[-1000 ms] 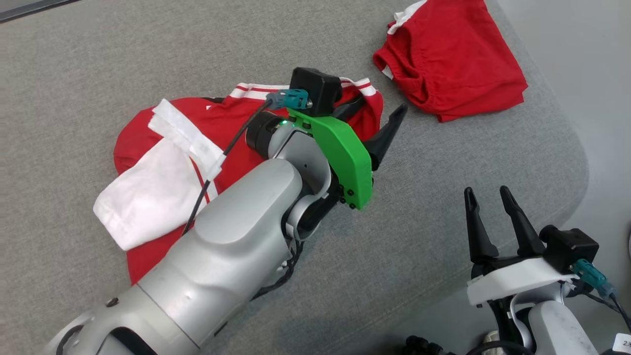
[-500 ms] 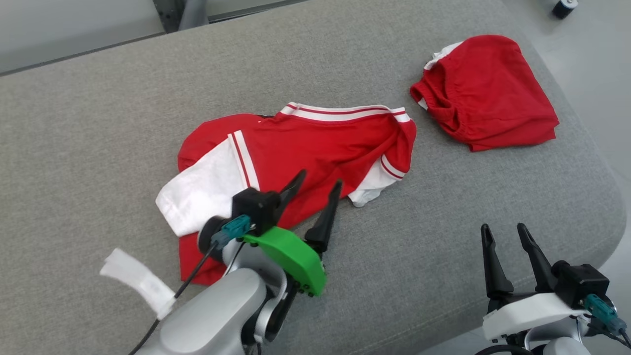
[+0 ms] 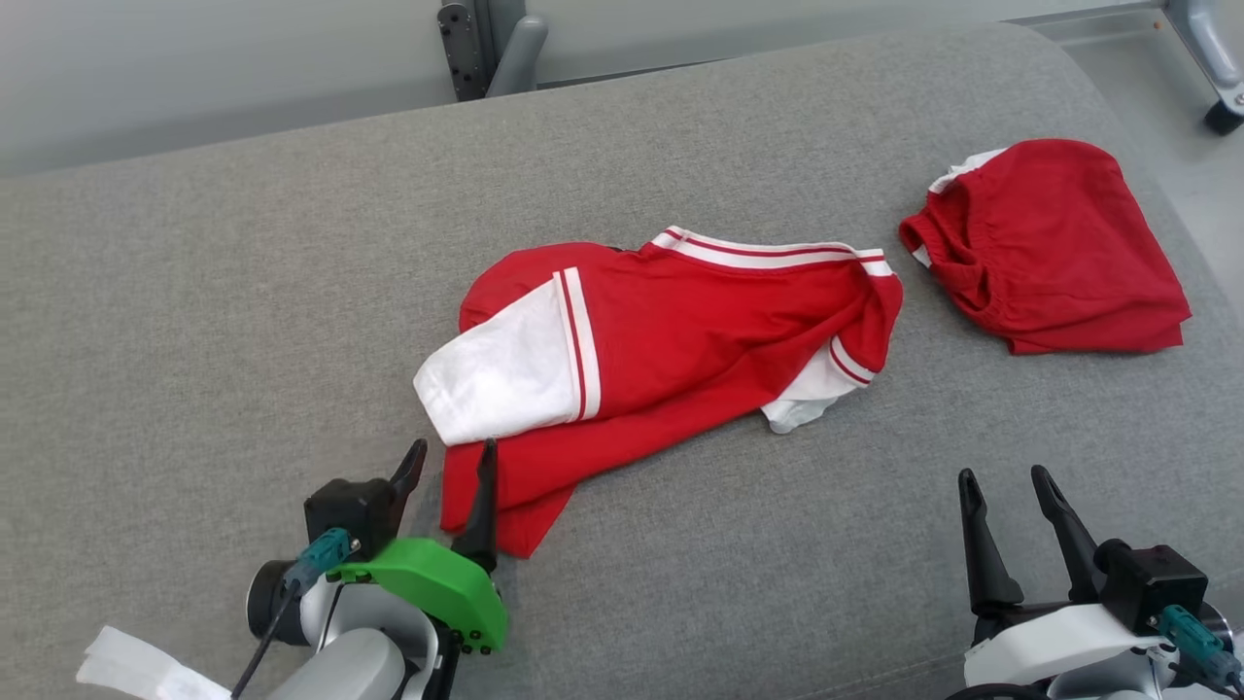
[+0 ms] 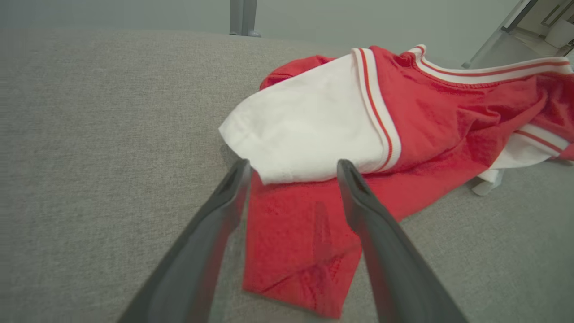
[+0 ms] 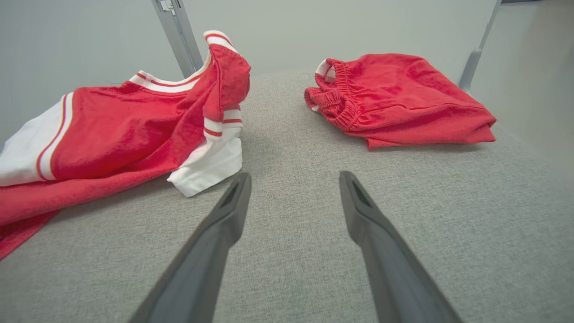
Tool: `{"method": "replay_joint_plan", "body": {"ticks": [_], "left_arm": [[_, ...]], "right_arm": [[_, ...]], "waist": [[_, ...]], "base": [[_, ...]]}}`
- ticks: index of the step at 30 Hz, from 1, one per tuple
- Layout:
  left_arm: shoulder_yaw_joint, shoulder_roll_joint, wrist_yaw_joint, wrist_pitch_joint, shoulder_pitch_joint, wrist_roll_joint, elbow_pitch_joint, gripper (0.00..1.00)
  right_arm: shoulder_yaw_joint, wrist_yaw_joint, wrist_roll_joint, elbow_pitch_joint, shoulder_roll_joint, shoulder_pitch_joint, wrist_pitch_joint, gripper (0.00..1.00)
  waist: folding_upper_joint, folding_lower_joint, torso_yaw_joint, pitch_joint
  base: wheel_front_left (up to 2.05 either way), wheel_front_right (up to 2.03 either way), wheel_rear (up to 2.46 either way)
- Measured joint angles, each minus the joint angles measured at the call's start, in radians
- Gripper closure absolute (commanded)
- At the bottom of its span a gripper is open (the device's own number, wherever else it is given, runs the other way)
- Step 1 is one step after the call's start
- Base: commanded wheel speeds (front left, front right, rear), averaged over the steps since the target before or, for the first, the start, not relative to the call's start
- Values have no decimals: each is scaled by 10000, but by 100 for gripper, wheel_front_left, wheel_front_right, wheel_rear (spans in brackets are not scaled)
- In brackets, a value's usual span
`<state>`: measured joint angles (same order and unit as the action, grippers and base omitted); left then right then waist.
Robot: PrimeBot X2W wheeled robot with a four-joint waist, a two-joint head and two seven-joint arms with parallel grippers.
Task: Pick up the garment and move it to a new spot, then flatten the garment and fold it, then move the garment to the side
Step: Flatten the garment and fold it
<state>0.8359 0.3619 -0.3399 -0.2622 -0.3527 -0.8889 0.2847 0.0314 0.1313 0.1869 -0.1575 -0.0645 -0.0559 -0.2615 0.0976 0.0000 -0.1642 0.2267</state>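
We see the red jersey (image 3: 700,331) lying rumpled near the middle of the grey fabric-covered counter (image 3: 243,292). Its striped collar faces the far edge, and a white sleeve (image 3: 501,374) is spread flat at its left end. Our left hand (image 3: 453,447) sits low at the near left with its two dark fingers spread wide and nothing between them. In its wrist view, that left hand (image 4: 292,165) straddles the jersey's (image 4: 426,125) red hem just below the sleeve; we cannot tell whether a finger touches the cloth. Our right hand (image 3: 1003,476) is at the near right, fingers likewise parted and empty over bare counter, apart from the jersey. A pair of red shorts (image 3: 1059,253) lies bunched at the far right, separate from the jersey.
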Motion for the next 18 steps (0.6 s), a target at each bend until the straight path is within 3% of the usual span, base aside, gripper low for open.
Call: {"method": "replay_joint_plan", "body": {"ticks": [12,16,18], "left_arm": [[-50,-282,1141,617,-510,-696,1465,0],[-4,-360,1427,671,-802,-708,2059,37],[-59,-407,1534,604,-1016,-708,2291,40]], "right_arm": [[-157,0,23,-54,-79,55,0,0],[-163,0,36,-81,-86,104,0,0],[-165,0,36,-79,-84,182,0,0]], "waist": [[0,0,-66,90],[0,0,-164,173],[0,0,-204,222]], "base": [[0,0,0],[0,0,0],[0,0,0]]}}
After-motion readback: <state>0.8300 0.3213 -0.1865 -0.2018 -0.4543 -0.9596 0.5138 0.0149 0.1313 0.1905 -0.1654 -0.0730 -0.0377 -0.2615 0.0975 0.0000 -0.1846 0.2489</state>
